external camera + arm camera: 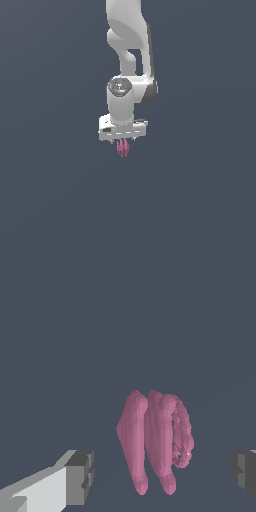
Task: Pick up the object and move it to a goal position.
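The object (pixel 123 149) is a tiny pink-magenta cluster of thin upright fins. In the exterior view it shows just beneath my white gripper (pixel 123 140), which points straight down over it. In the wrist view the object (pixel 152 438) stands between my two fingers, with a wide gap on either side. One grey fingertip (pixel 80 476) and the other (pixel 244 470) are far apart and neither touches the object. The gripper (pixel 162 473) is open. No goal marker shows in either view.
A plain dark blue-grey surface (pixel 55 200) fills both views. The white arm (pixel 131 55) rises from the gripper to the upper edge of the exterior view.
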`<state>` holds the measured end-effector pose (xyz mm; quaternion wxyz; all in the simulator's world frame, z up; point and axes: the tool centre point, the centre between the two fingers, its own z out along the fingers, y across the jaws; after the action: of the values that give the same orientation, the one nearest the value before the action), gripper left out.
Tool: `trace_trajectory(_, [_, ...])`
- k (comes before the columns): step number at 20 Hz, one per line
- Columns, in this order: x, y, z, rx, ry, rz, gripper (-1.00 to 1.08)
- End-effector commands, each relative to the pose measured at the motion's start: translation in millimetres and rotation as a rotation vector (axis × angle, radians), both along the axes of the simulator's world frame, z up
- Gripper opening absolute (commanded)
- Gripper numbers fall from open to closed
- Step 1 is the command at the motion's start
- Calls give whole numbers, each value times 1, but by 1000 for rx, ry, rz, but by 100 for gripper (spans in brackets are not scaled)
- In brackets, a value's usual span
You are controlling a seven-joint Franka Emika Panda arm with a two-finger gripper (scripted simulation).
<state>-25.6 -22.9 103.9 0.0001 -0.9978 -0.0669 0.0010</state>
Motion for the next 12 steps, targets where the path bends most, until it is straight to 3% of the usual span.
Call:
trace_trajectory(1, [0, 0, -1, 0, 0, 0, 100])
trace_trajectory(12, [-1, 0, -44, 0, -2, 3, 100])
